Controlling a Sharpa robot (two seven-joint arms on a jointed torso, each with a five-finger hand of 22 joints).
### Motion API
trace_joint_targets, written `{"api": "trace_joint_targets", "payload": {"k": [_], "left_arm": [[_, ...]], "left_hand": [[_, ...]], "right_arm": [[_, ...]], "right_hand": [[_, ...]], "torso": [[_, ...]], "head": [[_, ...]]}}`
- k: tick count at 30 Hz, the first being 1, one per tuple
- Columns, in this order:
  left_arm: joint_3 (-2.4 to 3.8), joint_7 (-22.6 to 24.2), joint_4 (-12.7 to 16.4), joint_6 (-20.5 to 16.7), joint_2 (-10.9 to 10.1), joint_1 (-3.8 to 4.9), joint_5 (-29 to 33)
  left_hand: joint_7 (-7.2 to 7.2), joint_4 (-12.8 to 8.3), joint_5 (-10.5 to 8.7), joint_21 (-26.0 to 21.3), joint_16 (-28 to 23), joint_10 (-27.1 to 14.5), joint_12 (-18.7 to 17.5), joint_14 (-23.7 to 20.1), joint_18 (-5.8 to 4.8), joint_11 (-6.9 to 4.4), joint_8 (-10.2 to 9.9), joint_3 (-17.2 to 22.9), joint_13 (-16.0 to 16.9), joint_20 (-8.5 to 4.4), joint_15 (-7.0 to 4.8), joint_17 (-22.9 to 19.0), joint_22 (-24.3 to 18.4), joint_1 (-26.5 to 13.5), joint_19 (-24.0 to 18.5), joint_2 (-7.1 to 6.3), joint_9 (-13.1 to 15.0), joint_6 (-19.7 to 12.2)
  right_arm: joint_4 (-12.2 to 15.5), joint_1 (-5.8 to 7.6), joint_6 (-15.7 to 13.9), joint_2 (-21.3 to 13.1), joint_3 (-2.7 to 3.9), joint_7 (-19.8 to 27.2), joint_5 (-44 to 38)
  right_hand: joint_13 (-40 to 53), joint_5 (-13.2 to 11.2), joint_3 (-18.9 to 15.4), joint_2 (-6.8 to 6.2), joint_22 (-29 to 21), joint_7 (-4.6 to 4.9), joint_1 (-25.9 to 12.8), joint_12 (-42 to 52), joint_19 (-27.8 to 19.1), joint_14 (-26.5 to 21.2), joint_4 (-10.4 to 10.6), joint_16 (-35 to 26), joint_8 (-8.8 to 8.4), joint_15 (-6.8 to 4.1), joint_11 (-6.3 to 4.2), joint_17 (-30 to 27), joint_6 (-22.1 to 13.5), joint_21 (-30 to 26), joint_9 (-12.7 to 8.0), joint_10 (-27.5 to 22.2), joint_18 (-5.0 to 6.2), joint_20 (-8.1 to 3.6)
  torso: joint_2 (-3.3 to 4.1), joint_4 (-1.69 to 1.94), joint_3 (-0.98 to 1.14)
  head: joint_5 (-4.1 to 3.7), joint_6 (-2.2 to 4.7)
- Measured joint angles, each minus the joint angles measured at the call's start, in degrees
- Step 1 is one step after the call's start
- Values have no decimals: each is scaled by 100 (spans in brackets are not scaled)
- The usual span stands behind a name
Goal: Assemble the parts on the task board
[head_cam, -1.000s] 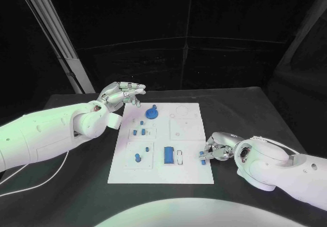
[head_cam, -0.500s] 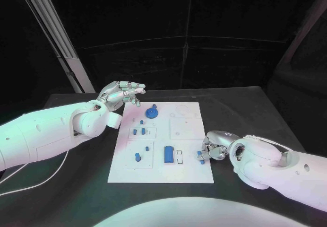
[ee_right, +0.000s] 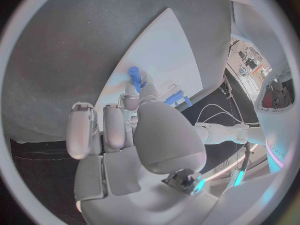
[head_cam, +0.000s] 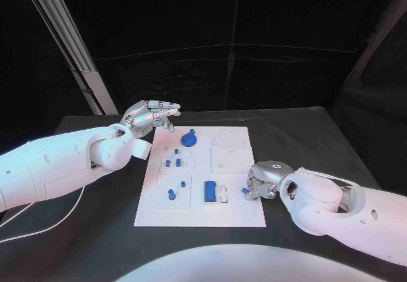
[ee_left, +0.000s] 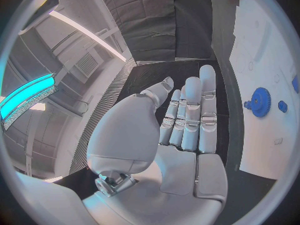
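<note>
The white task board [head_cam: 233, 157] lies in the middle of the black table. On it are a blue gear [head_cam: 189, 140], small blue pegs [head_cam: 173, 163], a blue piece at the lower left [head_cam: 172, 193] and a long blue block [head_cam: 209, 191]. My right hand [head_cam: 261, 181] hovers over the board's right edge and pinches a small blue part [head_cam: 247, 190] between thumb and finger; the same blue part [ee_right: 134, 76] sticks out past the fingertips [ee_right: 130, 99] in the right wrist view. My left hand [head_cam: 152, 115] is raised beyond the board's far left corner, fingers apart, holding nothing. The gear [ee_left: 260, 102] shows beside it.
A slanted metal post [head_cam: 78, 61] stands at the back left of the table. Black table surface [head_cam: 314, 141] surrounds the board on all sides. A cable [head_cam: 42, 229] trails along the left near my left arm.
My right hand with the blue part has moved slightly left, further over the board's right edge. The left hand has stayed put.
</note>
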Motion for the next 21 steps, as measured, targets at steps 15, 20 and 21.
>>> {"api": "trace_joint_targets", "payload": {"k": [15, 20, 21], "left_arm": [[0, -10, 2, 5, -11, 0, 0], [-1, -12, 0, 7, -6, 0, 0], [-1, -12, -1, 7, -5, 0, 0]], "left_hand": [[0, 0, 0, 0, 0, 0, 0, 0, 0, 0, 14, 0, -6, 0, 0, -9, -5, 0, 0, 0, 0, 0], [0, 0, 0, 0, 0, 0, 0, 0, 0, 0, 14, 0, -6, 0, 0, -9, -5, 0, 0, 0, 0, 0], [0, 0, 0, 0, 0, 0, 0, 0, 0, 0, 14, 0, -6, 0, 0, -8, -5, 0, 0, 0, 0, 0]], "right_arm": [[127, -21, -86, -42, -13, -38, 5], [206, -46, -304, -91, -38, -80, 267], [222, -53, -349, -94, -41, -85, 325]], "right_hand": [[-49, 1309, 608, 84, 0, 15, 207, -99, 0, 1, 60, 0, -285, 1, 1, 74, 60, 0, -239, -43, 0, 0], [-43, 1692, 916, -41, 0, 4, 22, -99, 9, 0, 216, 0, -356, 0, 2, 119, 104, 0, -258, -43, 0, -10], [-34, 1743, 993, -68, 0, 7, -5, -99, 21, 0, 249, 24, -367, 0, 2, 130, 107, 0, -264, -43, 0, -22]], "torso": [[1, 1, 4], [1, 3, 4], [1, 6, 4]], "head": [[7, -2], [9, -2], [9, -2]]}}
